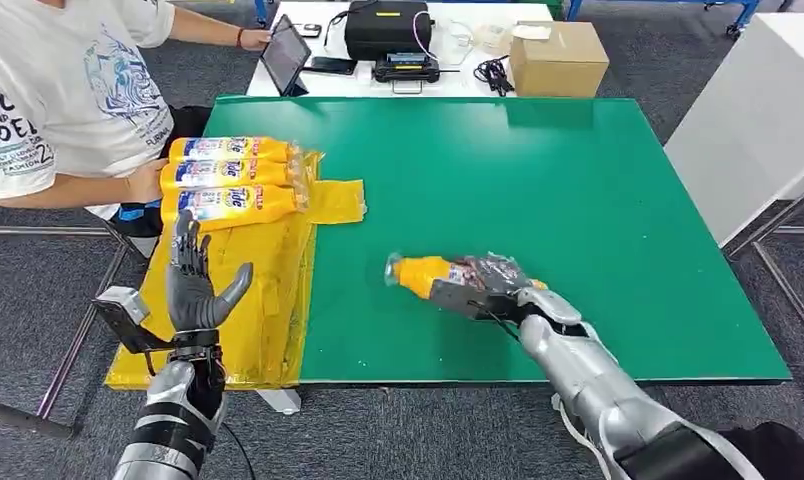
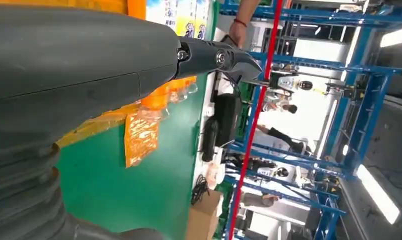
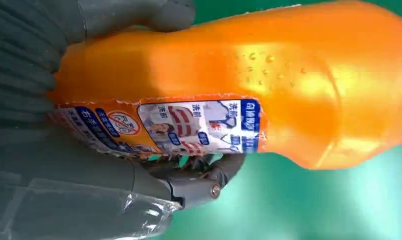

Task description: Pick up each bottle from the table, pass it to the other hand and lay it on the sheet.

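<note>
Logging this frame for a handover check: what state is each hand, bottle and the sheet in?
right hand: grips an orange bottle
orange bottle: lying over the green table, held
left hand: raised, fingers apart, holding nothing
three bottles: lying side by side on the sheet
yellow sheet: spread over the table's left edge

the held orange bottle's (image 3: 249,85) label is showing blue chinese print, too blurred to make out. the person's white t-shirt (image 1: 48,90) is reading "coe".
</note>
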Motion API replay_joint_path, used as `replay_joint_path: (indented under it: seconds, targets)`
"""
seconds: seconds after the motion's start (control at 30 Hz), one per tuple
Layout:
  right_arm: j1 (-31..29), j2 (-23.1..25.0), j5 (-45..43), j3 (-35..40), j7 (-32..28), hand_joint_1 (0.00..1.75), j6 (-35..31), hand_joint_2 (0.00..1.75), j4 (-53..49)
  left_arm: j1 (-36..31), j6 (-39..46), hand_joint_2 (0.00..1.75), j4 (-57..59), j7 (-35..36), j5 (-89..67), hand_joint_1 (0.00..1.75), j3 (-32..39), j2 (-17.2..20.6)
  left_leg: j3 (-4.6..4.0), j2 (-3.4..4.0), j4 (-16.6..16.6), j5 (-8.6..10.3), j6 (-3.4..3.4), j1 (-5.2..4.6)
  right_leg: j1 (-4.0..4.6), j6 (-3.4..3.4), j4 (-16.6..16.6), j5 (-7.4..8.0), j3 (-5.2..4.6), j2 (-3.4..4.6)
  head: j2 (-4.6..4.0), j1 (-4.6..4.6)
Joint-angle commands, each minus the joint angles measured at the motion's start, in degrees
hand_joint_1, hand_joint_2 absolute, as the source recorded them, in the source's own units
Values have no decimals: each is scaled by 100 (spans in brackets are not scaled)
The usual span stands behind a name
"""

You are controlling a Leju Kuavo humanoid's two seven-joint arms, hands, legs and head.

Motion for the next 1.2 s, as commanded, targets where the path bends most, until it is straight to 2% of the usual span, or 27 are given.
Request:
replay_joint_path:
  seconds: [0.03, 0.1, 0.13, 0.17, 0.2, 0.3, 0.33, 0.43, 0.6, 0.9, 1.03, 1.2]
  targets:
    - [746, 70, -93, -413, 106, 175, -38, 175, -833, -103, 5, 175, 280, 24, 8, 0, -152, 5, 14, 14, -4, -13, -16, 9, 10, -15, -6, -5, 11, 7, 0, -5]
    - [772, 104, -187, -526, 41, 175, -87, 175, -852, -111, 6, 175, 289, 25, 9, 0, -151, 9, 12, 11, -4, -13, -19, 6, 6, -9, -4, -4, 3, 12, 0, -7]
    - [896, 189, -222, -696, -380, 175, -481, 175, -1077, -88, 20, 175, 268, 48, 19, 0, -153, -6, 16, 10, -5, -14, -22, 10, 11, -15, -7, -5, 6, 10, 0, -5]
    - [1117, 421, -369, -1122, -565, 175, -724, 175, -1480, -47, 2, 175, 230, 75, 55, 0, -166, -41, 10, 13, -4, -13, -20, 10, 9, -12, -5, -4, -1, 12, 0, -5]
    - [1308, 527, -291, -1273, -785, 175, -1116, 175, -1954, -3, -77, 175, 200, 164, 105, 0, -213, -66, 12, 14, -2, -16, -24, 16, 16, -18, -6, -6, 3, 10, 0, -7]
    - [1900, 818, -414, -1694, -1021, 175, -1666, 175, -3307, 149, -207, 175, 106, 363, 231, 0, -450, -155, 13, 24, 1, -25, -29, 21, 20, -25, -4, -12, 4, 22, 0, -7]
    - [2099, 954, -707, -1919, -1230, 175, -1813, 175, -3743, 203, -241, 175, 58, 425, 283, 0, -583, -168, -4, 18, 0, -18, -21, 8, 7, -14, 3, -10, -13, 18, 0, -2]
    - [2424, 1054, -765, -2170, -1569, 175, -2214, 175, -4426, 295, -396, 175, -53, 642, 423, 0, -841, -195, -28, 4, 4, -20, -21, 7, 6, -14, 10, -16, -32, 11, 0, -7]
    - [2466, 1039, -763, -2205, -1589, 175, -2225, 175, -4449, 308, -391, 175, -88, 671, 451, 0, -898, -184, -53, -1, 4, -18, -17, 7, 5, -9, 3, -12, -52, 12, 0, -5]
    - [2447, 1047, -764, -2209, -1619, 175, -2230, 175, -4399, 305, -386, 175, -91, 680, 471, 0, -910, -166, -50, 10, 2, -20, -20, 6, 7, -15, 0, -10, -53, 19, 0, -5]
    - [2673, 1149, -598, -2365, -1965, 175, -2662, 175, -4739, 437, -578, 175, -315, 872, 673, 0, -1210, -171, -41, 6, 3, -26, -21, 11, 11, -17, 1, -19, -44, 14, 0, -7]
    - [2829, 1242, -628, -2470, -2095, 175, -2766, 175, -4758, 644, -850, 175, -612, 1092, 939, 0, -1624, -118, -32, 6, 7, -35, -22, 12, 13, -17, 3, -26, -33, 14, 0, -7]
